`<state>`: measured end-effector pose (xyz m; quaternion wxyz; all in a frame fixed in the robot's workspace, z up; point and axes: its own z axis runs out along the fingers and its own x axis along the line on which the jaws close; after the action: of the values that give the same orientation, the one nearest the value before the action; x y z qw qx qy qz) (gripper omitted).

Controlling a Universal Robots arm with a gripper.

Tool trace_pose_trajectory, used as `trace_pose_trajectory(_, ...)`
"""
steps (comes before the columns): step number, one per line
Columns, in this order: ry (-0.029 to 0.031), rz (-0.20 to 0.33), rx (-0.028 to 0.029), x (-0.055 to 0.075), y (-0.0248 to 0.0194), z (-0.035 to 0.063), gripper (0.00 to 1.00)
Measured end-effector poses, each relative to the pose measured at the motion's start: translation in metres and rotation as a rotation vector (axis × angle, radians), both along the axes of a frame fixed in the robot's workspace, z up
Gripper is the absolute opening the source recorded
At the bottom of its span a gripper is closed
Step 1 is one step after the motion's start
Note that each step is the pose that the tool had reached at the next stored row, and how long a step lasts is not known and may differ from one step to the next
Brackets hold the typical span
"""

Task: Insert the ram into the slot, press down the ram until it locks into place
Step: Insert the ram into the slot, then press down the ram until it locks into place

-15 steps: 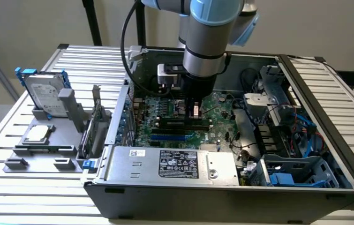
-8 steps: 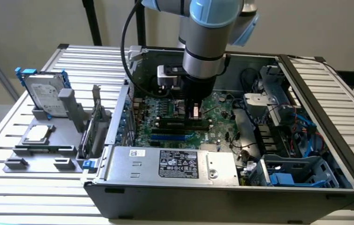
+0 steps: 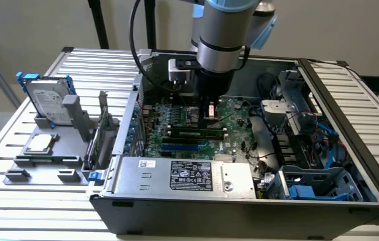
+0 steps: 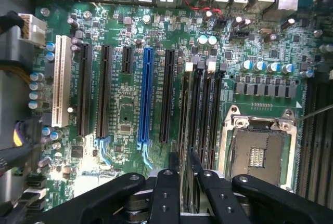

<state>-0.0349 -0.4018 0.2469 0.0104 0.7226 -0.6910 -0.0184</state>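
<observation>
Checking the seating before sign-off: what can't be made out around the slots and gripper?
- Slots, near ends: wrist view, hidden behind the gripper.
- What the gripper holds, if anything: wrist view, its own black body covers that spot.
- Clips, open or latched: exterior view, too small.
- Board under the arm: exterior view, covered by the arm.

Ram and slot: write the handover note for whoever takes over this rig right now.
Gripper: low inside the open case, right over the black memory slots; its grip cannot be told.
Ram: a green stick with black chips lies along those slots, close by the gripper.
Done: the ram appears to have reached the slots.
Left: locking is not confirmed; the state of the end clips cannot be read.
</observation>
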Motion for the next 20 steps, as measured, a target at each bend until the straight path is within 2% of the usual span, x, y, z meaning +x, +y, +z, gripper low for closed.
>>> trace_pose_trajectory(5,-0.0001,0.000,0.0000,-0.0005,0.0000,0.0026,0.19)
trace_pose_trajectory(6,-0.0001,0.000,0.0000,-0.0005,0.0000,0.0026,0.10)
trace_pose_trajectory(20,0.0000,0.000,0.0000,-0.0005,0.0000,0.0027,0.10)
